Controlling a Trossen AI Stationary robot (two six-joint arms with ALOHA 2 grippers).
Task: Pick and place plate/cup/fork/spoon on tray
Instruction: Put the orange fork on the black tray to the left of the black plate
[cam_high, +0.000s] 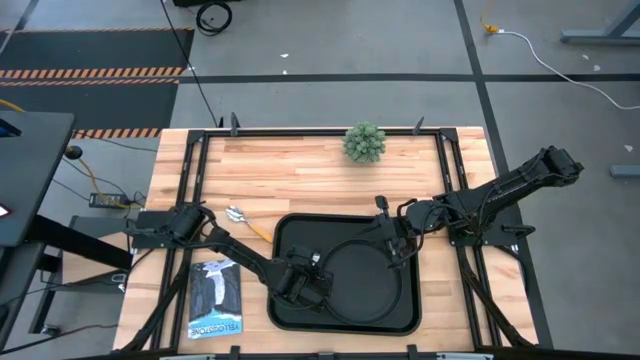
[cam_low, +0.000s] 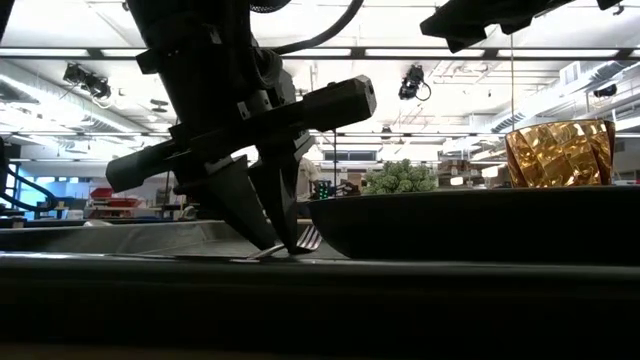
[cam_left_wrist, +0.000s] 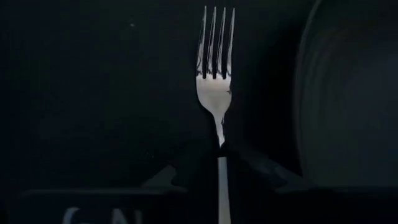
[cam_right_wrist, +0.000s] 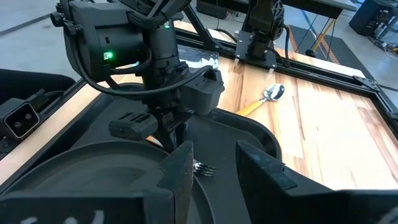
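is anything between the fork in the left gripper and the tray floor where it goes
Nothing visible. The left gripper is part open around the fork low over bare tray floor, its tines beside the plate, not over it.

The tray (cam_high: 283, 232) sat at the table's (cam_high: 300, 165) front middle, with the plate (cam_high: 368, 290) in its right part and the fork (cam_left_wrist: 215, 81) just left of the plate. The spoon (cam_high: 240, 215) lay on the table off the tray's back-left corner, a booklet (cam_high: 215, 298) lay left of the tray, and a small plant (cam_high: 364, 142) stood behind.

Shiny metal fork (cam_left_wrist: 214, 93), matt tray (cam_left_wrist: 93, 93)
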